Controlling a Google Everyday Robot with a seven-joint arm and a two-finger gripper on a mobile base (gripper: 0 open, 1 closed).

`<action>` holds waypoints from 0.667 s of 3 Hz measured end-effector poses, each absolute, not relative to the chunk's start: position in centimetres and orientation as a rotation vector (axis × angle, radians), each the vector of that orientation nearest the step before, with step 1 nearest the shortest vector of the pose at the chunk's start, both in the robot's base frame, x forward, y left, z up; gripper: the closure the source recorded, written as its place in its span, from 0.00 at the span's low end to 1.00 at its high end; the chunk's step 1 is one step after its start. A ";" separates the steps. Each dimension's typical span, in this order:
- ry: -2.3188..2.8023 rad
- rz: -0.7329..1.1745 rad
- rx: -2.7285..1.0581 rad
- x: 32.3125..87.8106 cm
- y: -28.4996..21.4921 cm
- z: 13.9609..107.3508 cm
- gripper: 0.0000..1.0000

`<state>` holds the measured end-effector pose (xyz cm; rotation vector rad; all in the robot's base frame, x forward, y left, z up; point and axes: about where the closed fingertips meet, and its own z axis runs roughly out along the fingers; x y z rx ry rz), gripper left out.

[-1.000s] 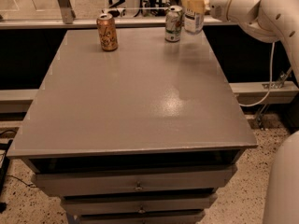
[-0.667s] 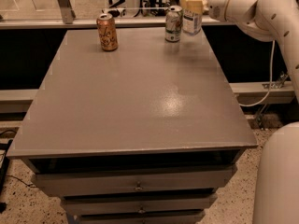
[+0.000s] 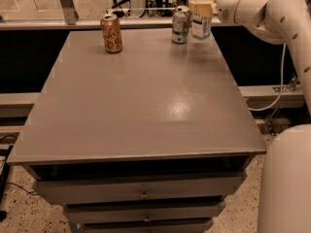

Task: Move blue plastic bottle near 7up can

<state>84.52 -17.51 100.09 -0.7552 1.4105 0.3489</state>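
a flat, matte grey tabletop (image 3: 146, 106) filled most of the view, rectangular, with a soft patch of glare right of its middle. under its front edge sat a stack of grey drawers (image 3: 141, 191) with small metal knobs.

three things stood along the far edge. toward the far left corner was an orange-gold can (image 3: 112, 33), a shiny metal cylinder with a silver top. right of the middle of the far edge stood the 7up can (image 3: 180, 25), silvery-white and green, upright, with a silver rim. just beside it, on the side toward the far right corner, was the blue plastic bottle (image 3: 201, 27). it was clear plastic with a white label, taller than the cans, upright, and close to the 7up can with a narrow gap between them. it could not be told whether its base touched the tabletop.

the gripper (image 3: 200, 6) was at the bottle's upper part, near the far right corner. its cream-coloured pads were clasped round the bottle above the label. behind it a smooth, rounded white arm (image 3: 272, 8) curved in from the right, past the right edge. a thin pale cable (image 3: 280, 76) hung below the arm.
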 end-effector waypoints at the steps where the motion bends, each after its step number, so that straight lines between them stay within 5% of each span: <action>1: 1.439 0.352 -0.729 85.2 -18.1 98.9 0.98; 2: 1.463 0.358 -0.713 85.5 -18.4 98.1 0.75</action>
